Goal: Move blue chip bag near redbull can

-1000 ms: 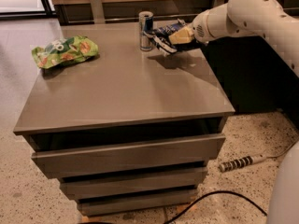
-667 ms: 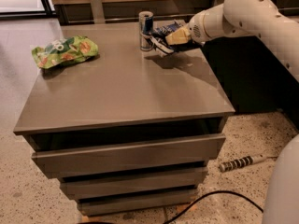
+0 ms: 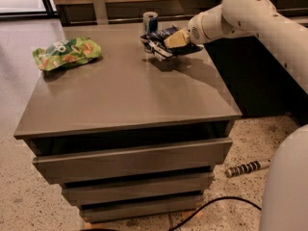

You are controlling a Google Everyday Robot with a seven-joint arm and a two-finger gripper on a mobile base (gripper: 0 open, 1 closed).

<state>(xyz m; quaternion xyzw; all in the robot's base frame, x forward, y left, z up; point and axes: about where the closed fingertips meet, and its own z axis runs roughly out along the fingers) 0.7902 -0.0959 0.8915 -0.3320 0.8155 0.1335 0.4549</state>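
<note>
The blue chip bag is dark navy with a white strip at its near end. My gripper is opening around it a little above the grey table, at the far right. The redbull can stands upright just behind the bag, at the table's far edge. The bag hides the lower part of the can. My white arm reaches in from the right.
A green snack bag with orange and white print lies at the table's far left. The table has open drawers below. A striped tool and a black cable lie on the speckled floor at the right.
The gripper and the blue chip bag have barely moved, staying next to the can. The green bag has not moved.
</note>
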